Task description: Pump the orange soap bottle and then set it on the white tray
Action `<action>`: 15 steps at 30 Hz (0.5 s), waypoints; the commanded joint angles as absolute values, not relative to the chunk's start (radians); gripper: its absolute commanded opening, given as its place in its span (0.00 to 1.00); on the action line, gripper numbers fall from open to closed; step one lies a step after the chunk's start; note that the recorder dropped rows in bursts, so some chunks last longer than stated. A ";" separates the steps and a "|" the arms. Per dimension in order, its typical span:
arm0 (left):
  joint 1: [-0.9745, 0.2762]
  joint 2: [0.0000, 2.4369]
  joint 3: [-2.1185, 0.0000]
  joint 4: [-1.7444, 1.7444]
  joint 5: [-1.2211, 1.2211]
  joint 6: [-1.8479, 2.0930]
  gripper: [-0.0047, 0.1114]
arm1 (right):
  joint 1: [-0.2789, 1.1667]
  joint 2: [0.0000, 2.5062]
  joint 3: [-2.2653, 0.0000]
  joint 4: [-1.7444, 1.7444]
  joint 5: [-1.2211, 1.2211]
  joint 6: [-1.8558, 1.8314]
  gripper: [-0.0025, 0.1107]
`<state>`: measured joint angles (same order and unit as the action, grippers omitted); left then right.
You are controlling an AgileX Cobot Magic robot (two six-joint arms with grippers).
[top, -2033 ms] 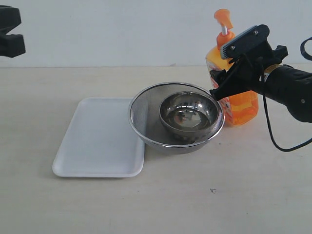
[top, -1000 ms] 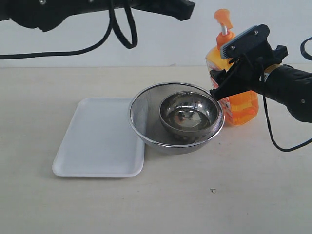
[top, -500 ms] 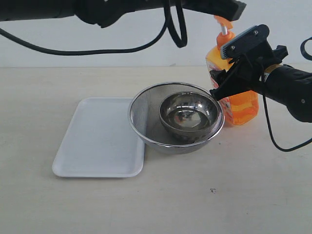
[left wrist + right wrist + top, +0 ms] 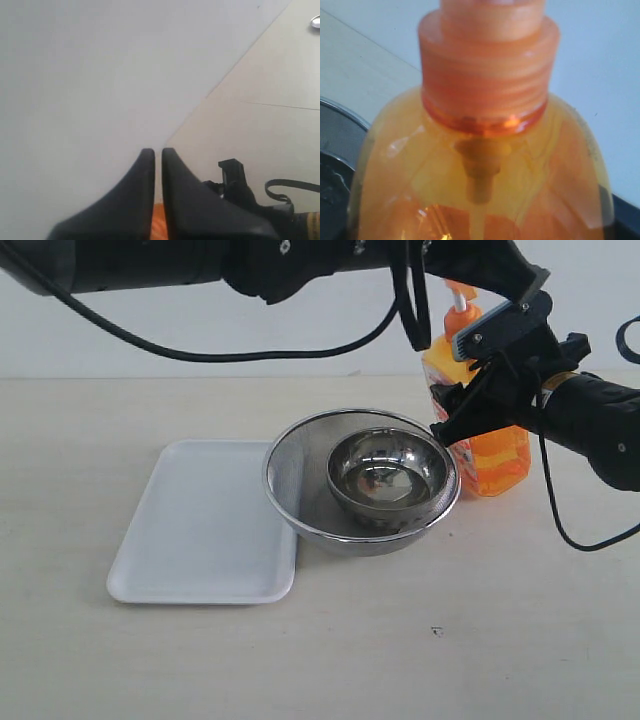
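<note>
At the left of the table (image 4: 420,640), the white tray (image 4: 200,525) is seen lying flat, with nothing on it. Its right edge is overlapped by a round mesh strainer (image 4: 295,485), in which a steel bowl (image 4: 388,475) is set. Above these, the black left arm (image 4: 200,260) is stretched across the top of the exterior view, and the left gripper (image 4: 515,275) is held over the bottle's pump head (image 4: 462,292), whose top is hidden by it. In the left wrist view the left gripper's (image 4: 154,150) fingers are pressed nearly together, with only a thin slit between them. Just right of the strainer and behind it, the orange soap bottle (image 4: 500,455) is stood upright on the table, well apart from the tray. It is clasped at shoulder height by the right gripper (image 4: 480,375), whose fingers are closed against its sides. The right wrist view is filled by the bottle's (image 4: 485,165) neck and shoulder.
</note>
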<state>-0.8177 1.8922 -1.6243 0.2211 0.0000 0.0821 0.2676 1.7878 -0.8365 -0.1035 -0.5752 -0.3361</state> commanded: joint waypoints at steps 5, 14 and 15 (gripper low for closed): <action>-0.825 1.943 -1.731 0.226 0.135 0.132 0.08 | 0.262 1.769 -0.847 -0.115 -0.661 -0.347 0.02; -0.825 1.996 -1.862 0.155 0.350 0.203 0.08 | 0.262 1.769 -0.847 -0.115 -0.660 -0.341 0.02; -0.825 1.998 -1.869 0.121 0.363 0.238 0.08 | 0.262 1.769 -0.847 -0.115 -0.660 -0.341 0.02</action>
